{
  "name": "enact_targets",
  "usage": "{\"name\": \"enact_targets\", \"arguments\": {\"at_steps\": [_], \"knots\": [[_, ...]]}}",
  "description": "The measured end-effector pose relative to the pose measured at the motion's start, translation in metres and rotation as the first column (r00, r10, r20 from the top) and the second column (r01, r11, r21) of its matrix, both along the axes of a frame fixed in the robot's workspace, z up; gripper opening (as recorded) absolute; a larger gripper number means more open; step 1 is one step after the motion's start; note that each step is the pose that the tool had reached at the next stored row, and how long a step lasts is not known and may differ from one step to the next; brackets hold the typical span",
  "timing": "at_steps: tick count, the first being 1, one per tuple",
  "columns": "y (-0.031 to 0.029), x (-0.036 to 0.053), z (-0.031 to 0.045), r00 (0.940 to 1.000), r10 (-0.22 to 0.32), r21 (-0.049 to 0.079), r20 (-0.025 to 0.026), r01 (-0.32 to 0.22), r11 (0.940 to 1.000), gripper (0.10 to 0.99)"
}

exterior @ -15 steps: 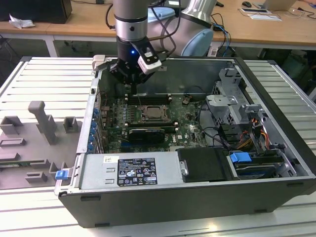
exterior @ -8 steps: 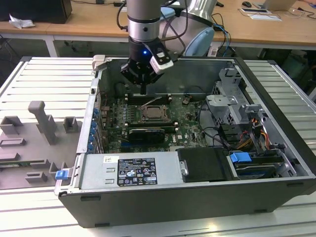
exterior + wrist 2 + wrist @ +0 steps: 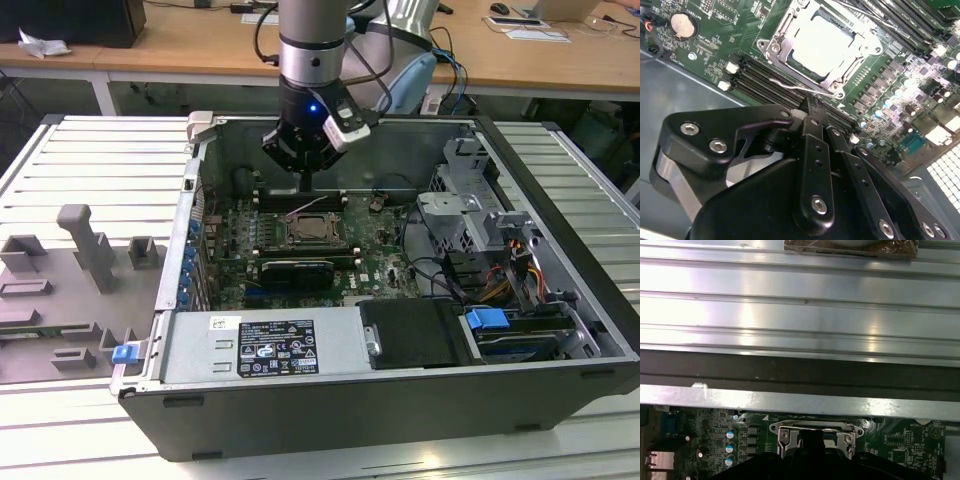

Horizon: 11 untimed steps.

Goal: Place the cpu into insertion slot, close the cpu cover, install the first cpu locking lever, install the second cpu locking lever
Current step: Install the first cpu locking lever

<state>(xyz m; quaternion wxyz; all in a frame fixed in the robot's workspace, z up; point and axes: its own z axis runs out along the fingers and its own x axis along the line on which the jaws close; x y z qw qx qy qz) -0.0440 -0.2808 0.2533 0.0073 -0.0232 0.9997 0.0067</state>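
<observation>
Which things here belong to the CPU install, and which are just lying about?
Job in hand:
gripper
cpu, seated
cpu cover, down around it
wire locking lever

Lying about:
memory sticks
coin battery
power supply
grey fixture blocks outside the case

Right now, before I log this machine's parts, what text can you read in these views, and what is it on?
Black label on the metal power supply box: printed lines and symbols, too small to read.
Green motherboard: white markings, too blurred to read.
cpu: bright glare on its face, no text readable.
Nothing can be quoted.
</observation>
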Motion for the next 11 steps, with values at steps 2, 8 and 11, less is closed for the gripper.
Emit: {"name": "enact_targets", "arguments": {"at_steps": [2, 8, 11], "knots": [[0.0001, 0.0012, -0.0001, 1.0000, 0.000, 0.000, -0.0001, 0.000, 1.0000, 0.106], [0.0001, 0.0047, -0.0007, 1.0000, 0.000, 0.000, -0.0001, 0.000, 1.0000, 0.106], [0.0001, 0.0064, -0.0008, 1.0000, 0.000, 0.000, 0.0000, 0.000, 1.0000, 0.106]]}}
